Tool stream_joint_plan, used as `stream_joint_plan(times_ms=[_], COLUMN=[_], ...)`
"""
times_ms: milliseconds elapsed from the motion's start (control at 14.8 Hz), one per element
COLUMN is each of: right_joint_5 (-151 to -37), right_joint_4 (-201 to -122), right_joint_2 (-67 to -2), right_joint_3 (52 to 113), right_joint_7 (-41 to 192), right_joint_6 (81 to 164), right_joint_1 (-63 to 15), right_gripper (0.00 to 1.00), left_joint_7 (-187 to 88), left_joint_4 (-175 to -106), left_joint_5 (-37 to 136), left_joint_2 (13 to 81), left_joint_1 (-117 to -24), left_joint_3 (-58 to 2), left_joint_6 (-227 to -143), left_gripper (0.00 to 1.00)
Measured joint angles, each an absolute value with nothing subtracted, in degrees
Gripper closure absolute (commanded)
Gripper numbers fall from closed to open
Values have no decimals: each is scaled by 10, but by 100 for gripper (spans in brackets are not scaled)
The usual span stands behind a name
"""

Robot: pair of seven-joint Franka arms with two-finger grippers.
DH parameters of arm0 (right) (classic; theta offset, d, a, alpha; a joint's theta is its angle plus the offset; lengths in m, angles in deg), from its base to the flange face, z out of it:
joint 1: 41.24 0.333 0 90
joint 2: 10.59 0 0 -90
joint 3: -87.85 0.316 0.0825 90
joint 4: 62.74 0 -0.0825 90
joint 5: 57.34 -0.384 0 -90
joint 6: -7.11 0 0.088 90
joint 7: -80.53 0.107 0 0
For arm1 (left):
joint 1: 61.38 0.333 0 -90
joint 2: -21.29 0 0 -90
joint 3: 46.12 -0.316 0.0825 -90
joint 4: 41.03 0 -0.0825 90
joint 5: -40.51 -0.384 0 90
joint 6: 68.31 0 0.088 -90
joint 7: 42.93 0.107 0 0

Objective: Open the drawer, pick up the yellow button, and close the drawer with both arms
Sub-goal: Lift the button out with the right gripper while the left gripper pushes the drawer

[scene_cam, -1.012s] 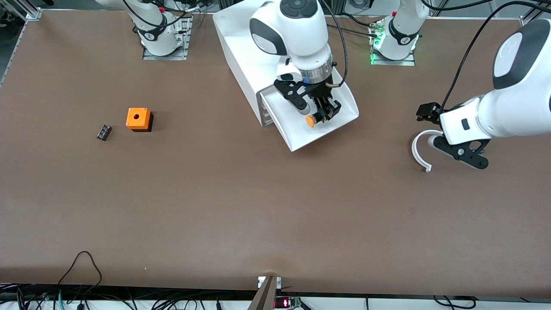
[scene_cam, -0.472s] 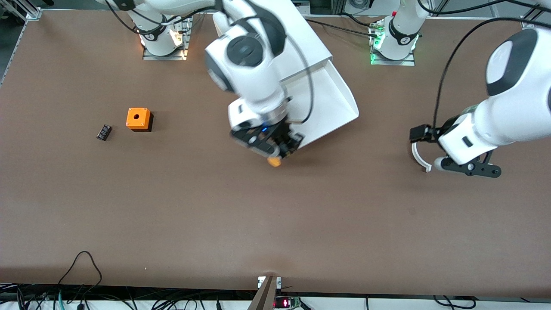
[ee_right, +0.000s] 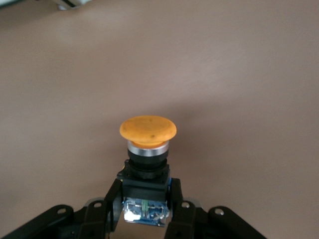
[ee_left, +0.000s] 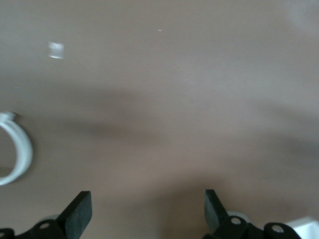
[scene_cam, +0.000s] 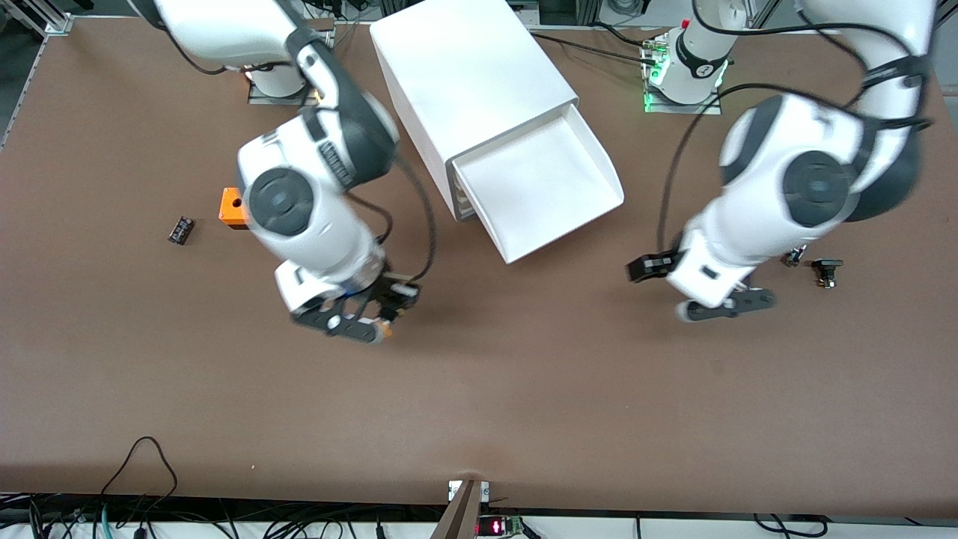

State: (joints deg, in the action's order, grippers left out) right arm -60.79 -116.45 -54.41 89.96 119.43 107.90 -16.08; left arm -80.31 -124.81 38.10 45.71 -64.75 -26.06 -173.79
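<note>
The right pincer (ee_right: pixel 145 211) is clamped on the button (ee_right: pixel 147 149), its two fingers (ee_right: pixel 107 204) pinching the black body just under the silver collar, with the orange cap sticking out clear ahead of the tips. In the front view this right pincer (scene_cam: pixel 378 318) hangs over bare worktop (scene_cam: pixel 524 389), at about 8 o'clock from the open drawer (scene_cam: pixel 539 187), which now looks bare inside.

The button seems light and rigid, hard plastic with a smooth domed cap (a poor place to pinch, being rounded and likely slick). The squarish black body offers flat faces, so the present hold looks sound; the blue part at its base appears the more delicate bit and is best kept out of the squeeze.

The left pincer (ee_left: pixel 144 211) has its fingers spread wide with nothing between them, over the worktop at roughly 4 o'clock from the drawer, beside a white curved ring (ee_left: pixel 17 149).
</note>
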Motion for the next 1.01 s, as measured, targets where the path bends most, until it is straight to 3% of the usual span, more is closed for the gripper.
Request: stream_joint_plan(times_ms=[337,540,1012], right_joint_5=[-608,-608,-607], right_joint_4=[-1223,-1267,-1415], right_joint_2=[-548,-551,-559], right_joint_3=[899,898,894], right_joint_7=[1057,992,861], right_joint_6=[1080,1110,1300], right_joint_1=[-235,-276,-373], right_gripper=[100,100,100], left_joint_7=[-954,-988,-1048], left_joint_4=[-1348,-1366,-1389], left_joint_5=[376,369,368], left_joint_2=[462,462,456], left_joint_1=[-708,-716,-733], left_joint_3=[-260,-260,-229], left_joint_6=[-1883,-1889,-1836], left_gripper=[1,1,1])
